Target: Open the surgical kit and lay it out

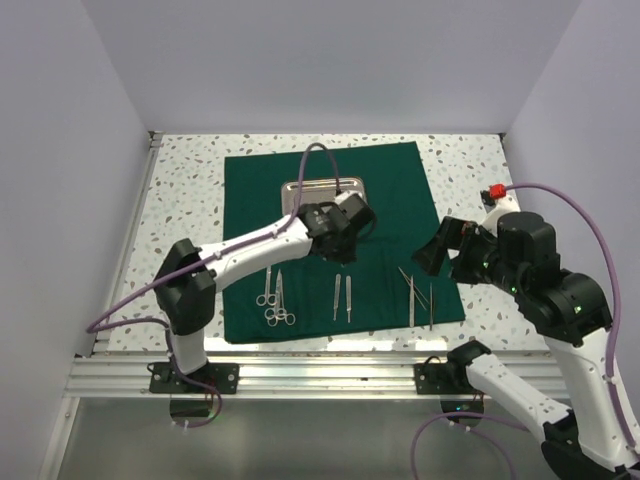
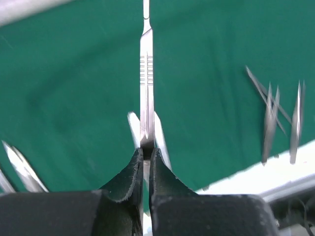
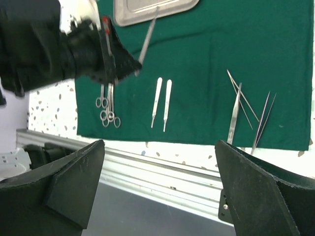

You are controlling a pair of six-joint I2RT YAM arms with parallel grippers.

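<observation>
Pinched at its tip by the left tool (image 2: 146, 151), the scalpel handle (image 2: 146, 73) near the tray (image 1: 300, 186) could swivel loose; right tool (image 3: 158, 147) gapes wide.

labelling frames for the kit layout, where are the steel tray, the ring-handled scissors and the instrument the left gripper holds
steel tray (image 3: 177, 6), right wrist view, bare floor
ring-handled scissors (image 1: 279, 317), top external view, ring handles
held instrument (image 2: 146, 66), left wrist view, ribbed grip
</observation>
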